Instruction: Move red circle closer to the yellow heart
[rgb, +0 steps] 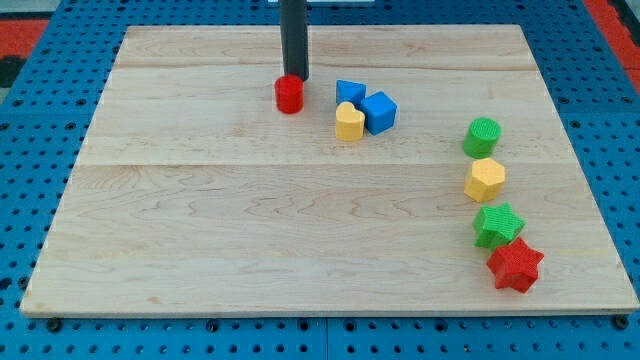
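Observation:
The red circle (289, 95) sits on the wooden board in the upper middle of the view. The yellow heart (349, 122) lies a short way to its right and slightly lower, touching the blue blocks. My rod comes down from the view's top, and my tip (295, 78) is right behind the red circle's upper edge, touching it or nearly so.
A blue triangle (350, 92) and a blue cube (379, 112) press against the yellow heart. On the right stand a green cylinder (482, 136), a yellow hexagon (485, 180), a green star (497, 225) and a red star (515, 265). The board's edge (330, 316) runs along the bottom.

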